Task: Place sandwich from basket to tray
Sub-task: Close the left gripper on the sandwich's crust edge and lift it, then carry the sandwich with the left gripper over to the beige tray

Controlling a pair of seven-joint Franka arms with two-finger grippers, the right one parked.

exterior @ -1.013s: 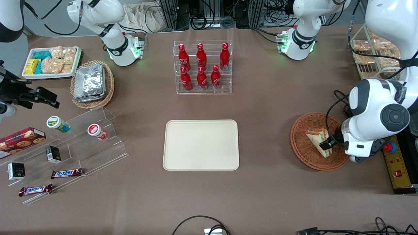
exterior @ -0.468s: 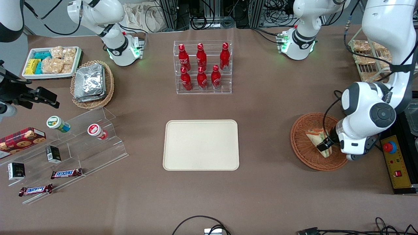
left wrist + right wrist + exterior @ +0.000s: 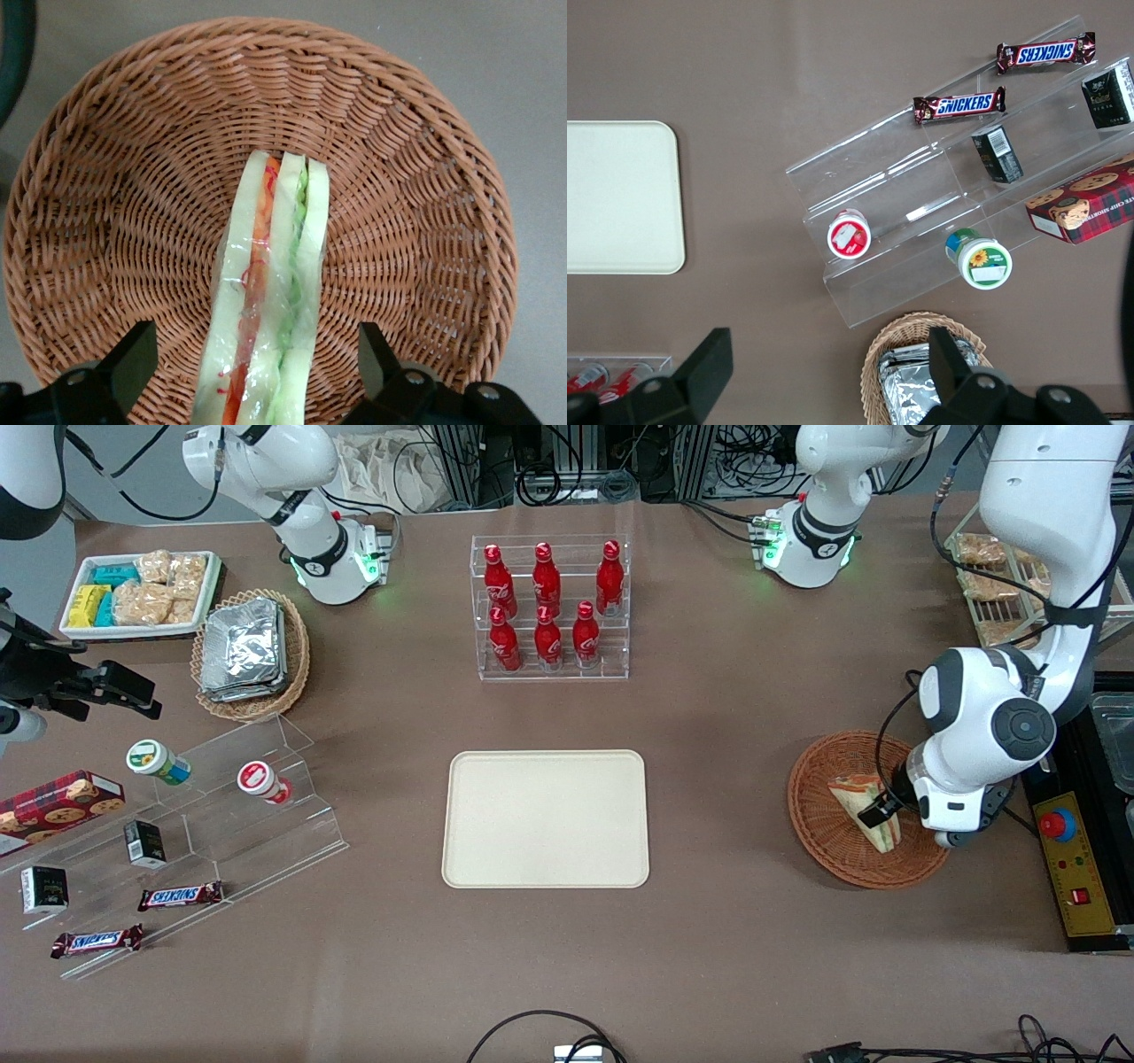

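Gripper [image 3: 255,376] spread wide, straddling wrapped sandwich [image 3: 270,301] lying in wicker basket [image 3: 425,221]; shifted inward over wedge since a second ago. Not grasped yet; tray [image 3: 546,818] waiting.

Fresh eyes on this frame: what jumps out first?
The clear-wrapped triangular sandwich lying in the round reddish-brown wicker basket, toward the working arm's end of the table, with the left gripper open astride it. Next, the bare cream-beige rectangular tray mid-table, and the rack of red bottles farther from the front camera.
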